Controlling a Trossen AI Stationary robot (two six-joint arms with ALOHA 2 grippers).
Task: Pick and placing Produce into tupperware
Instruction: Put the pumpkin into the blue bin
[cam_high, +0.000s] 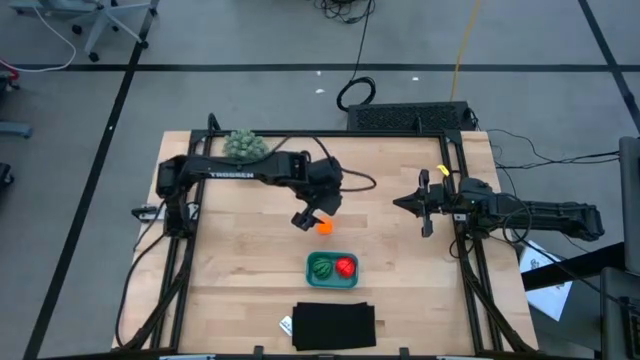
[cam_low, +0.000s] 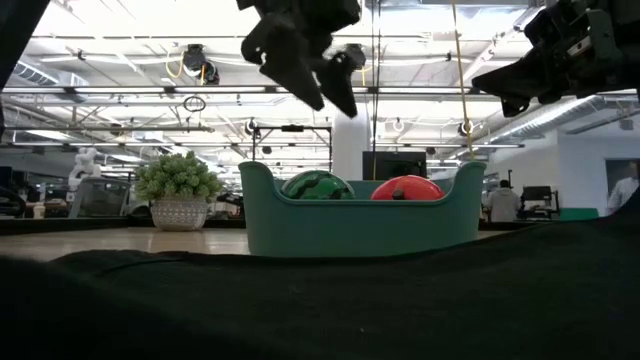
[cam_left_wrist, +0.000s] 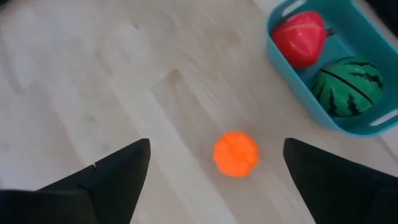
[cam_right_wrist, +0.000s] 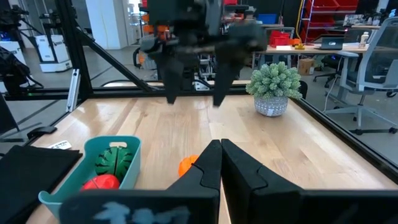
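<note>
Tabletop (cam_high: 240, 250): orange piece (cam_left_wrist: 236, 154) between spread left fingers (cam_left_wrist: 112, 177) (untouched).

Even overhead light is falling on the desk (cam_high: 250, 260), leaving only soft, short shadows under the arms. At desk height, bright ceiling lamps are glaring and washing out the roof, so the left gripper (cam_low: 318, 78) is showing as a dark silhouette, and a black out-of-focus mass is filling the foreground. In the left wrist view the orange piece (cam_left_wrist: 236, 154) is looking blurred, and its own fingers (cam_left_wrist: 106, 180) are appearing sharp-edged.
</note>
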